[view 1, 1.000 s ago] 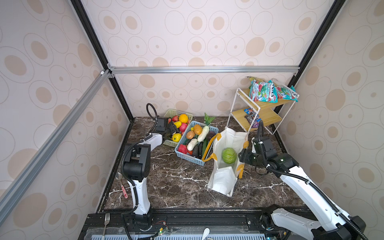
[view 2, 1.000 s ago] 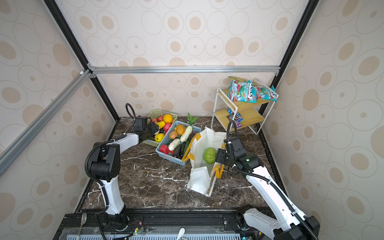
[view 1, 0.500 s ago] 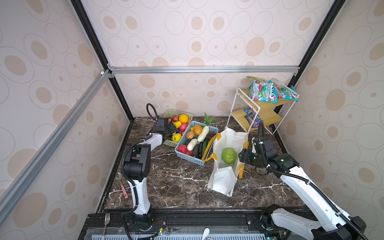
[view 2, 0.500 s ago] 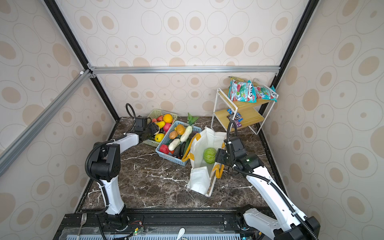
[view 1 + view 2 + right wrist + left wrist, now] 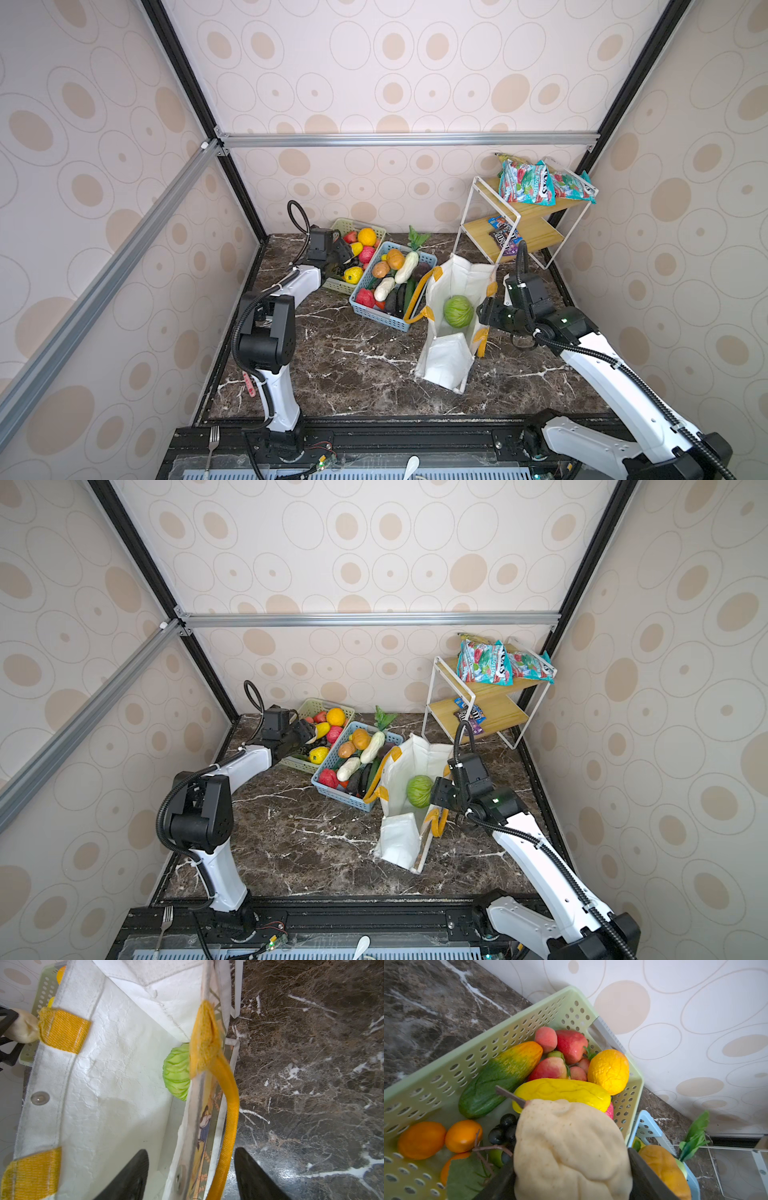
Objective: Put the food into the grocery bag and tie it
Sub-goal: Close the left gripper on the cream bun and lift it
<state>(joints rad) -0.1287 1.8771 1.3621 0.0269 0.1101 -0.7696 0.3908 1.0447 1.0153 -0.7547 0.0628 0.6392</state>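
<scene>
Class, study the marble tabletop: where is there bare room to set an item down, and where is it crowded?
Bare: the front tabletop between the left arm and the grocery bag. Crowded: the back row: green basket, blue basket, shelf rack.

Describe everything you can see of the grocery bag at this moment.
The grocery bag is a tall, boxy white tote of crinkled coated fabric. It has two yellow-orange webbing handles, a snap button inside its rim and a printed picture outside. It stands open-mouthed on the dark marble table, close beside the blue basket. A green cabbage lies inside. The right gripper straddles one wall and handle, jaws open.
</scene>
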